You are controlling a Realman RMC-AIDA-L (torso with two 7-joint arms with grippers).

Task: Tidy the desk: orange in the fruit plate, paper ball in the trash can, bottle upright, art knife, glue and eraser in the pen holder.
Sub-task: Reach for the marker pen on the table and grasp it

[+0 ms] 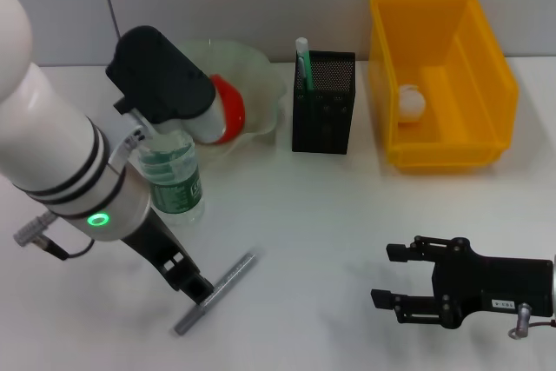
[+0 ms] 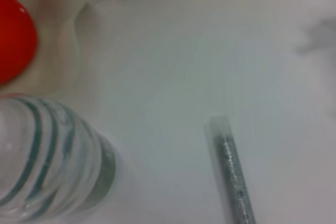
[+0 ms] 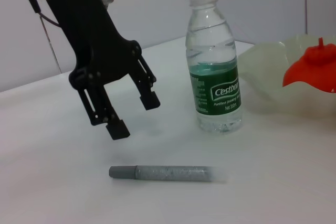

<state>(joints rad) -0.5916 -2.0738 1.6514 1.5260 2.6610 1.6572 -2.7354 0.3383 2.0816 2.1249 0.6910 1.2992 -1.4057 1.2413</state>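
Clear plastic bottle (image 3: 214, 61), seemingly matt grey knife (image 3: 167, 173)

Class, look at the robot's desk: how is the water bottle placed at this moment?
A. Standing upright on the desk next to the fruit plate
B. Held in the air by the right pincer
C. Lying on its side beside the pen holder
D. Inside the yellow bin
A: the water bottle stands on its base on the desk, cap up, beside the fruit plate, with the open left pincer above the grey art knife, not touching it.

Robot lab desk setup, plain white tabletop (image 1: 330, 241), mesh pen holder (image 1: 323, 115), yellow plastic bin (image 1: 486, 84), bare wall
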